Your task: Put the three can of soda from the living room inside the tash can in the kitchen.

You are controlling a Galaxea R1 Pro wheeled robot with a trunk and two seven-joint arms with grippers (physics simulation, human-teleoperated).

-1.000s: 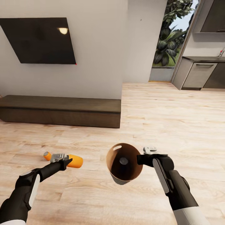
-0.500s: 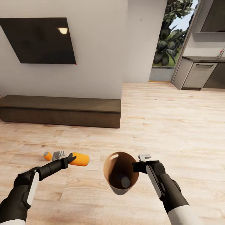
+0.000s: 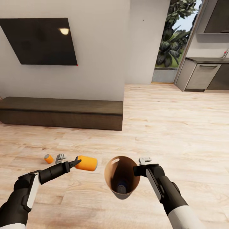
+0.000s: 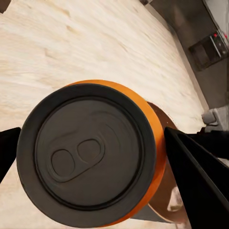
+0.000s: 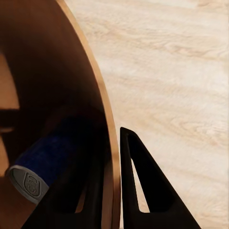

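A: where's everything at?
B: left end effector (image 3: 76,162) is clamped on an orange can of soda (image 3: 86,163), held sideways above the floor (image 3: 178,127), just beside the tash can (image 3: 122,177)
A: and the right one?
B: right end effector (image 3: 136,170) is pinching the bin's rim, one finger (image 5: 143,191) outside the wall. A can (image 3: 121,188) lies inside at the bottom, and another small can (image 3: 48,158) sits on the floor near the low cabinet (image 3: 62,113)
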